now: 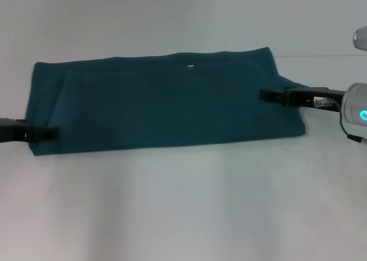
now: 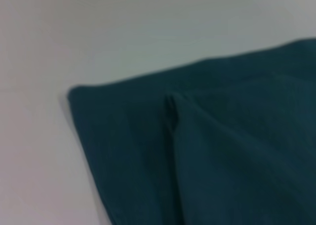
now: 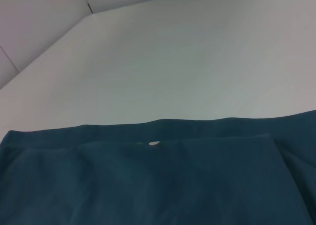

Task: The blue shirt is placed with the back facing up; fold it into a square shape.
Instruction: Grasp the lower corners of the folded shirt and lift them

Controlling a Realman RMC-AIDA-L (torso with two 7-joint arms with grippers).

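The blue shirt [image 1: 166, 103], a dark teal-blue cotton T-shirt, lies flat across the middle of the head view as a long horizontal band, plain side up, with both sleeves folded in; a fold line slants near its left end, and a small pale speck sits near the top edge just right of centre. Its long lower edge runs fairly straight, while the right end bulges out slightly toward the frame's right. The plain white table [image 1: 183, 209] spreads wide and bare below the shirt and above it. The left gripper [image 1: 50, 133], black, reaches in from the left edge of the frame and its tips meet the shirt's lower left corner; the right gripper [image 1: 265, 94], also black, reaches in from the right and lies over the shirt's right end. Whether either gripper is closed on the cloth cannot be told.
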